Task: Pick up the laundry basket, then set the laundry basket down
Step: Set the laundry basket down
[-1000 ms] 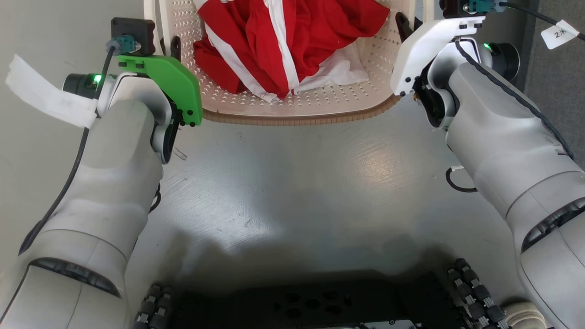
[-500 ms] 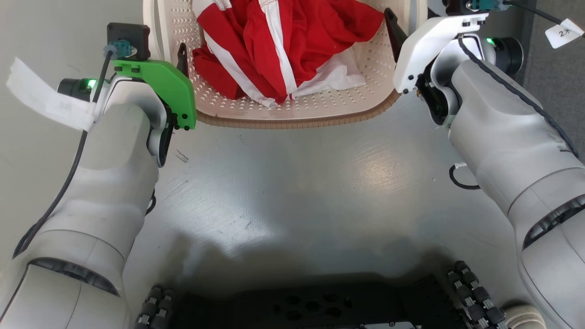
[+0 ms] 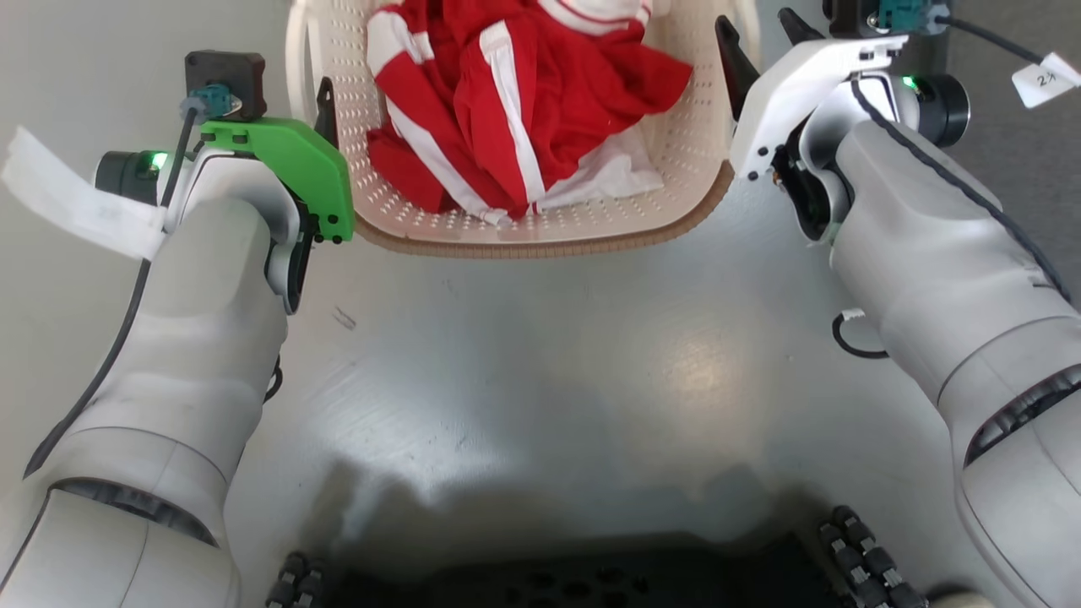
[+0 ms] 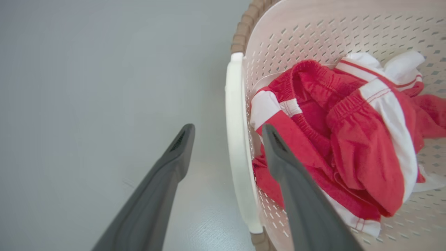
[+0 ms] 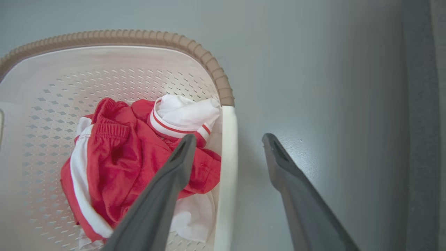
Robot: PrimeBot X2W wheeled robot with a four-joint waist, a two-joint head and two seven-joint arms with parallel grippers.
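The laundry basket is sitting on the grey floor between both arms. The left gripper is hanging spread across the left handle and the right gripper across the right handle, each with one finger over the red and white clothes, gripping nothing. A white tag is showing "2" and an unclear sign, and bare floor is lying open beside both handles.
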